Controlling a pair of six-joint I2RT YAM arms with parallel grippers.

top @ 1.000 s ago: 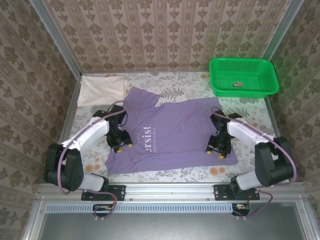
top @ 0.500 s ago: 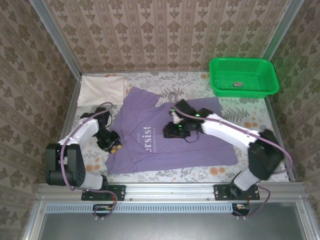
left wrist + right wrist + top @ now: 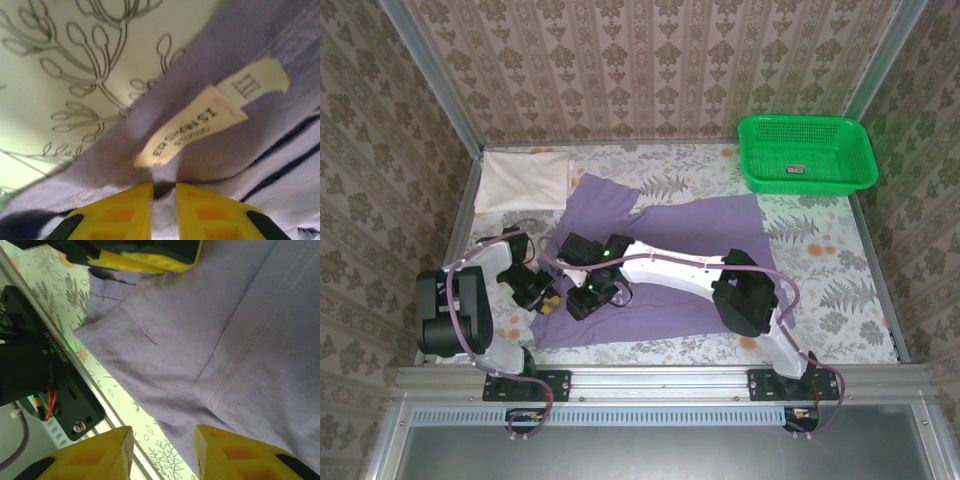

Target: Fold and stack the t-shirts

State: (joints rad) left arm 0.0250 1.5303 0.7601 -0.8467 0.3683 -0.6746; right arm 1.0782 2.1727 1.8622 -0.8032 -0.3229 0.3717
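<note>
Basically, the purple short-sleeved cloth t-shirt point(image 3: 705, 222) lies spread and partly rumpled across the middle and left of the floral-patterned desk point(image 3: 820, 260). The plain cream folded cloth shirt point(image 3: 525, 180) sits at the far-left corner, close beside it.

The left tool point(image 3: 164, 200) is clenched on a pinch of purple fabric. Its yellow fingers point(image 3: 125, 212) are nearly together, just below the white sewn-in label point(image 3: 192, 130).

The right tool point(image 3: 162, 450) has reached across to the shirt's near-left edge. Its jaws stand apart with nothing seen between them, and cloth lies underneath.

Handling looks light, limp and thin, with no stiffness. The cloth will likely drape, drag and bunch if pulled by one point. Best holds are probably hems, seams or corners, pinching a single layer at two spread points. The doubled stitched edge looks grippier than flat mid-panel cloth.
</note>
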